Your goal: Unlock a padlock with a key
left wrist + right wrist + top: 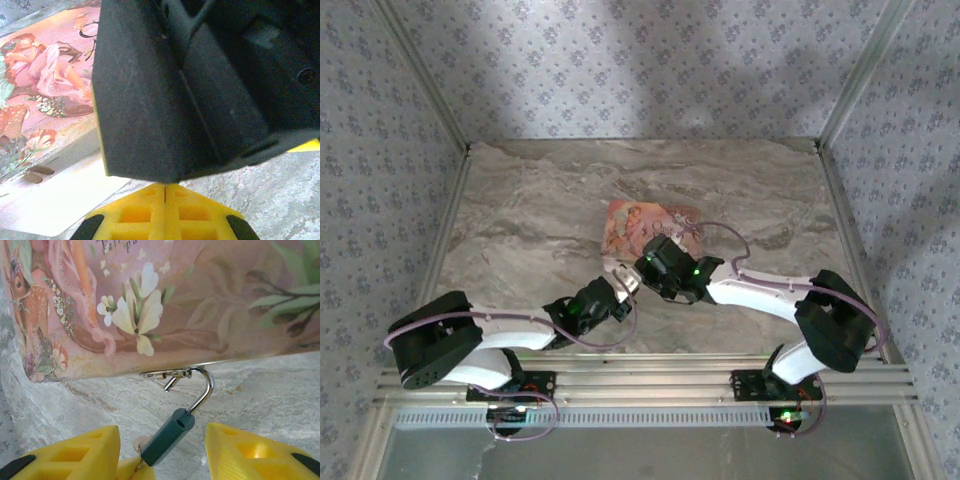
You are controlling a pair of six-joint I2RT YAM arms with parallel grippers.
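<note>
The left arm [510, 338] and right arm [760, 292] are glossy white shells between chunky matte black joint housings [835, 330]. Thin purple cables [720, 226] loop along both. Small green lights [696, 268] glow at the wrists. The right gripper [162, 434] and left gripper [165, 189] carry yellow moulded fingers [250, 452] with square hollows and black outer sides.

The box [200, 305] is pink, printed with a spotted fawn, white flowers and green leaves. The padlock [167, 437] has a dark blue-green body and a silver loop. The table [540, 210] is veined grey-brown marble, and the walls [650, 60] are pale blue with small flowers.
</note>
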